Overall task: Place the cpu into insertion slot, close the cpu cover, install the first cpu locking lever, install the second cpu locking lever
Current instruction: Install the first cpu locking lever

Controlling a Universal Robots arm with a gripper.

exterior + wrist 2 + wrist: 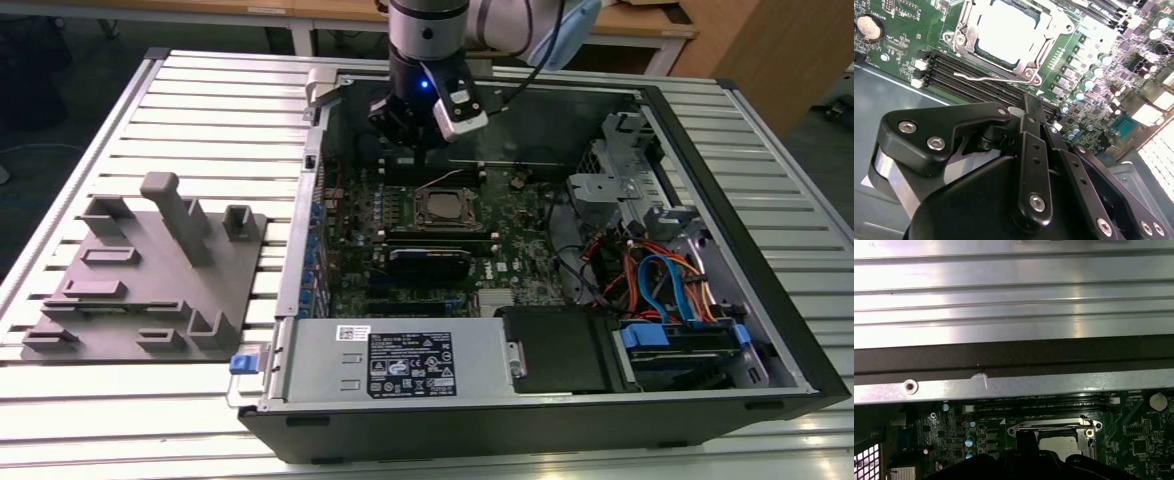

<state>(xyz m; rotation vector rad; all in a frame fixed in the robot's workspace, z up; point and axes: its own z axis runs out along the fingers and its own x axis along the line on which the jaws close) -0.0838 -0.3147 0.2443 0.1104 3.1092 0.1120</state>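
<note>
The cpu (1004, 32) is seen seated in the insertion slot (443, 210), near the edge of the motherboard (899, 45) that runs along the case wall (1004, 385), with the cpu cover (999, 64) lowered over it. A thin wire locking lever (984, 77) lies loose beside the cover, over the memory slots (969, 87) — it is judged not to be latched. The gripper (1029, 112) is held above those slots, between socket and wall; it is fully shut, and nothing is held. The chief risk is judged to be the wire: thin and springy, it could be missed, bent, or let slip onto the capacitors (1089, 82) nearby. The wall is close on one side, so little room is left there; more is offered over the board's middle, though cables (654, 275) crowd the exterior view's right.
</note>
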